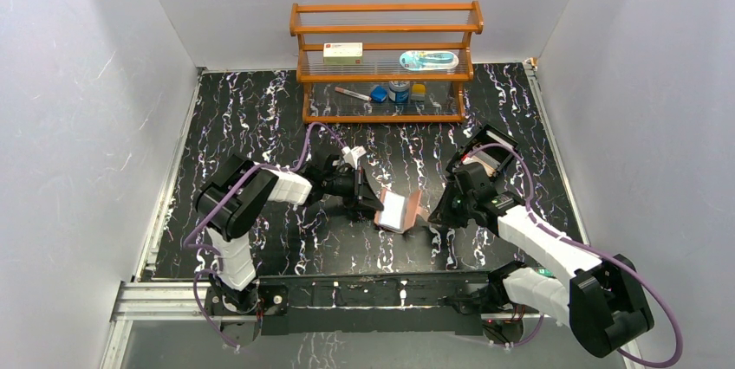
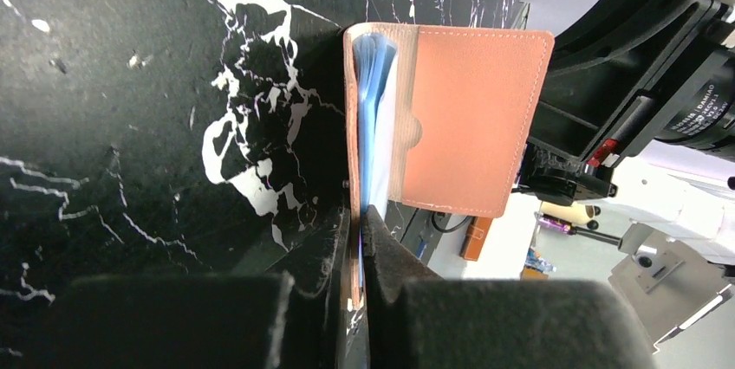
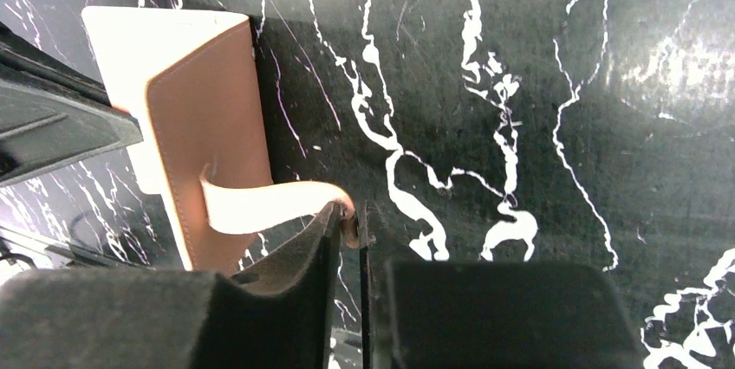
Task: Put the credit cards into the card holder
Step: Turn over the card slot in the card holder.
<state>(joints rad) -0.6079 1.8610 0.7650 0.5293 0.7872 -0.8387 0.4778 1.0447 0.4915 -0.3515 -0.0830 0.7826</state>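
Observation:
The tan-pink card holder [image 1: 400,210] is held off the black marbled table between the two arms, partly unfolded. My left gripper [image 1: 374,204] is shut on its lower edge; in the left wrist view the fingers [image 2: 357,222] pinch one cover together with the bluish sleeves [image 2: 374,118], and the other cover [image 2: 468,118] swings out to the right. My right gripper [image 3: 355,217] has the tip of the snap tab [image 3: 269,204] between nearly shut jaws, the tab curving back to the card holder [image 3: 208,126]. No separate credit cards show; they are hidden or out of view.
A wooden shelf rack [image 1: 386,61] stands at the back with a white box [image 1: 342,52] and small items on it. Grey walls close in both sides. The right arm's black body [image 2: 641,83] sits close to the right of the holder.

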